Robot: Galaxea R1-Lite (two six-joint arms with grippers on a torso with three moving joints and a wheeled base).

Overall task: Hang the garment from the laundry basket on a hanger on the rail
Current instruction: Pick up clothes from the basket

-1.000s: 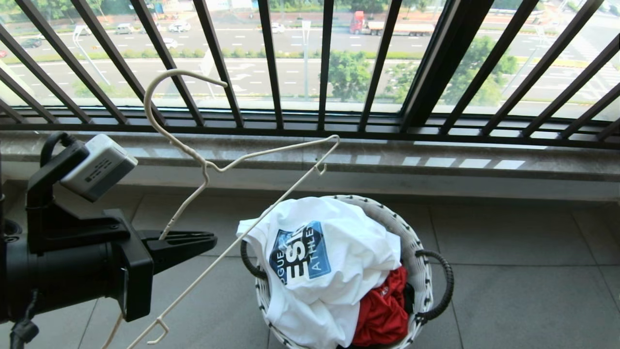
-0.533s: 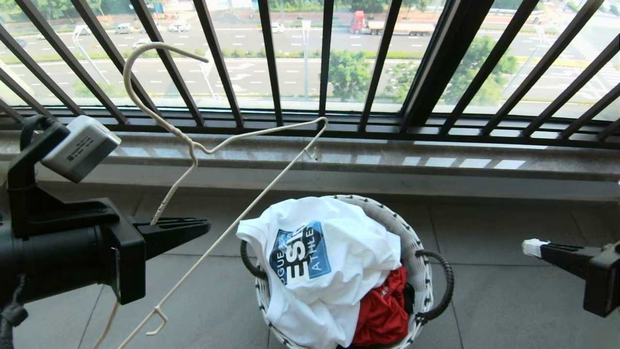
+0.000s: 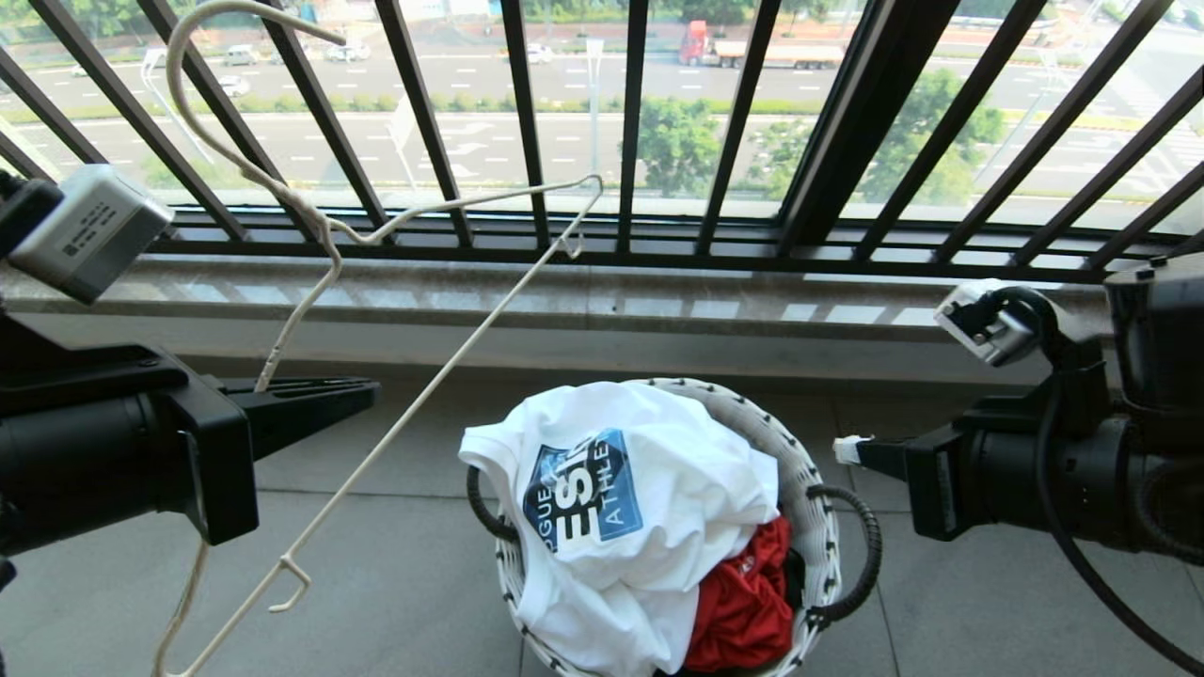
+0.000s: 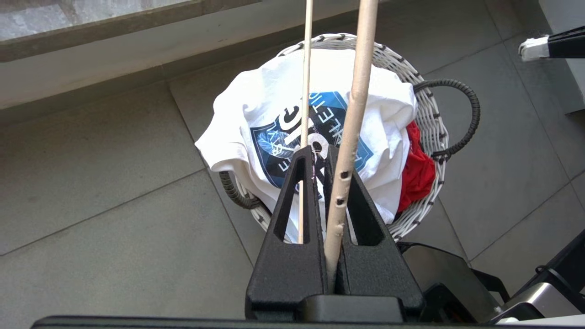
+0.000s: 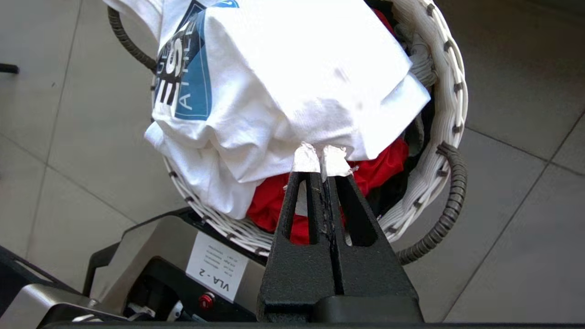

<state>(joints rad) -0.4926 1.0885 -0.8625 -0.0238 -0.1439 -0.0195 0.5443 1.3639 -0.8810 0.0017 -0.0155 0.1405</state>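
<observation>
On the tiled floor sits one laundry basket [image 3: 816,449], one white garment [image 3: 621,498] heaped on top, one red cloth [image 3: 743,602] beside it. Left gripper [image 3: 362,390] clamps one hanger [image 3: 395,428] by its shoulder wire. Right gripper [image 3: 847,449], jaws pressed together and empty, hovers just right of the basket.

White T-shirt [image 3: 640,489] heaped in the woven basket [image 3: 818,489]; cream hanger [image 3: 395,226] tilted, clamped.
</observation>
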